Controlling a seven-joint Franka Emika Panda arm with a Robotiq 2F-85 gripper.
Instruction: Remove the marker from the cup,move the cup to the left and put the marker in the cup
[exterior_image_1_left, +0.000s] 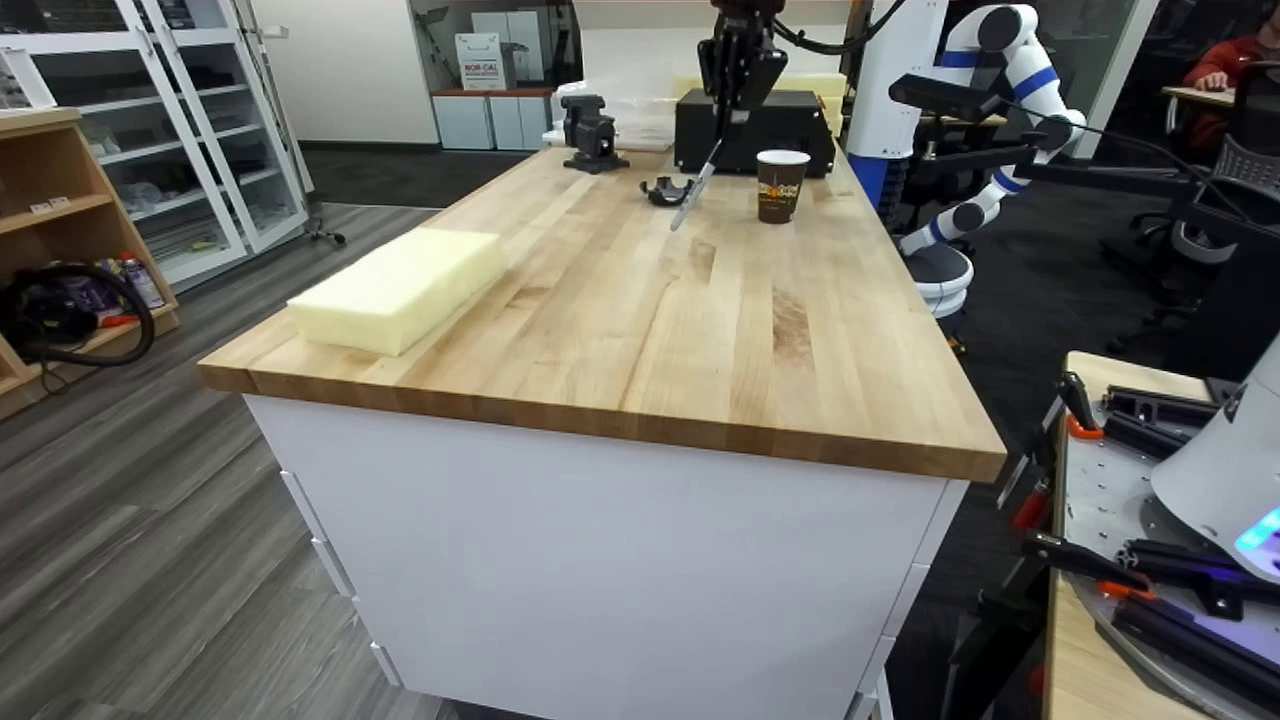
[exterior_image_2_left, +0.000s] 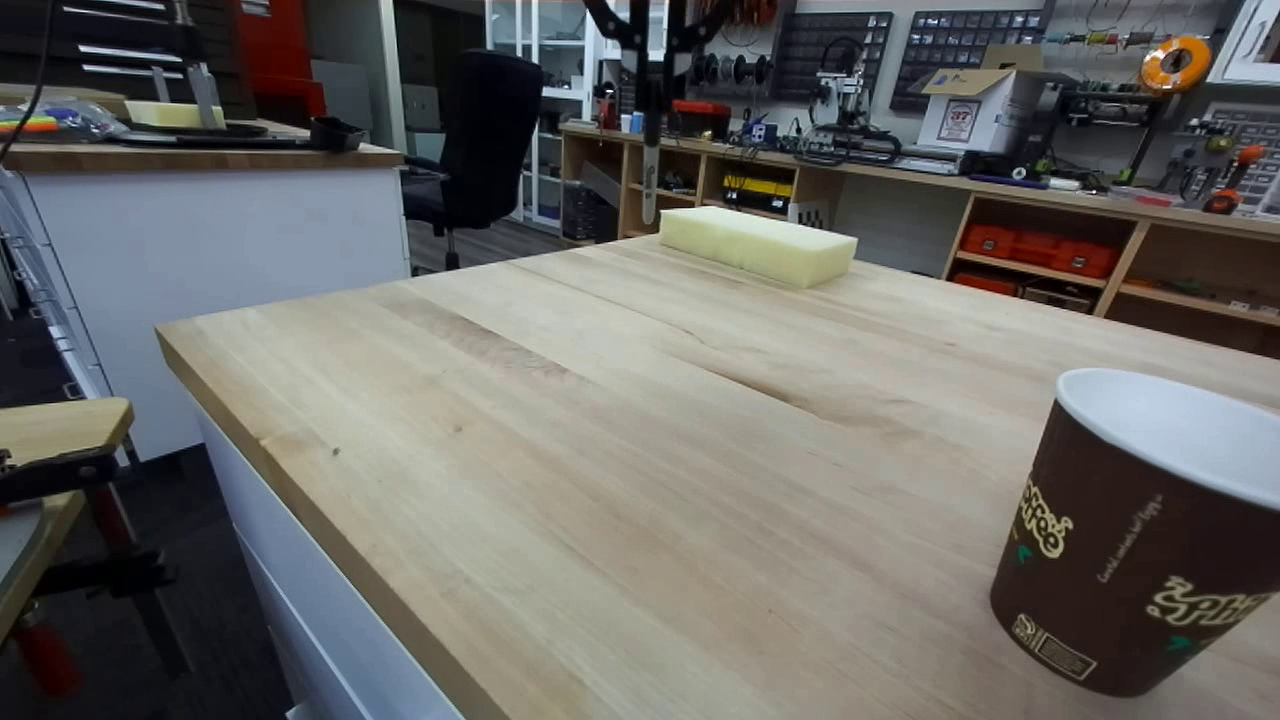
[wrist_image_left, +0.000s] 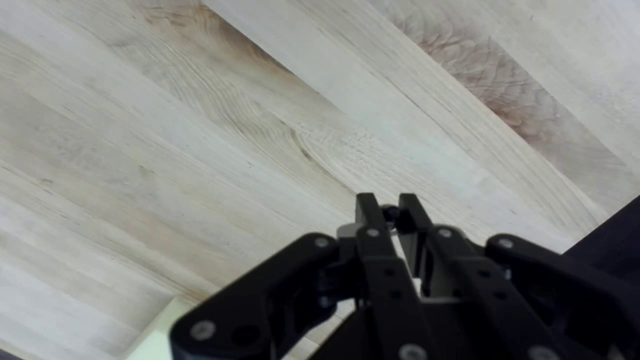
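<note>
The hand is clenched on the marker: in the wrist view its fingers sit close tog., just a narrow gap b/w the tips. Marker's out of the cup, hanging below the hand w/ its low end in mid-air over the table. It slants in an exterior view; in an exterior view the marker looks approx. vert.

The cup stands upright on the table, dark brown w/ pale lettering & a white rim. It's well apart from hand & marker. Behind it in an exterior view is a black box, also on the table. A small dark thing lies near there, too small to ID for sure. A black vise-like thing is by the table's edge, same end.

A pale yellow foam block lies flat at the opp. end, near the table's edge, well apart from the cup; a corner of it shows bottom L in the wrist view. Table has a wooden top on a white base.

Bkgd.: a white robot arm w/ blue bands past the table's side, & a person in red, only partly in view at the pic. edge. Also an office chair, a white box w/ brown flaps, an orange spool & a red case on a shelf.
</note>
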